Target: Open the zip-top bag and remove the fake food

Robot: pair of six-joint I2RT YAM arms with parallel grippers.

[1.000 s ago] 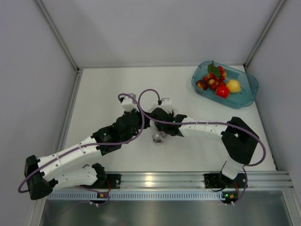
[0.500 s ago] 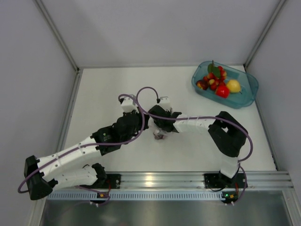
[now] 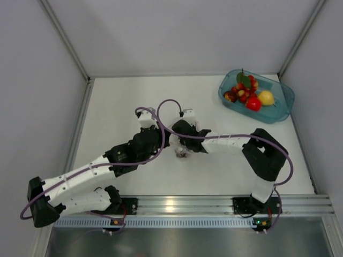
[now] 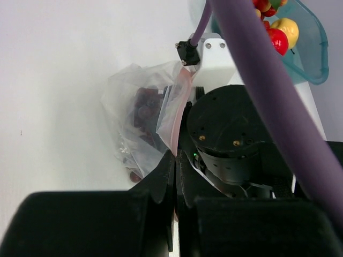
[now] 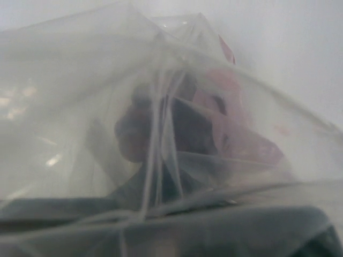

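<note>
The clear zip-top bag (image 3: 182, 155) lies mid-table between my two grippers. In the left wrist view the bag (image 4: 122, 101) holds a dark purple grape bunch (image 4: 144, 107), and its pink zip strip (image 4: 179, 104) runs down into my left gripper (image 4: 176, 158), which is shut on that edge. My left gripper (image 3: 169, 143) meets my right gripper (image 3: 180, 142) at the bag. The right wrist view is covered by crinkled bag plastic (image 5: 80, 80), with the grape bunch (image 5: 147, 131) and pink strip (image 5: 236, 115) blurred behind it. My right fingers are hidden.
A teal translucent tub (image 3: 282, 105) at the back right holds a red apple (image 3: 253, 103), a yellow lemon (image 3: 266, 97) and red berries with leaves (image 3: 244, 84). It also shows in the left wrist view (image 4: 317, 53). Grey walls enclose the table.
My right wrist has shifted slightly left, closer against the bag, and its elbow swung inward then back out. The left arm and the bag stay in place.
</note>
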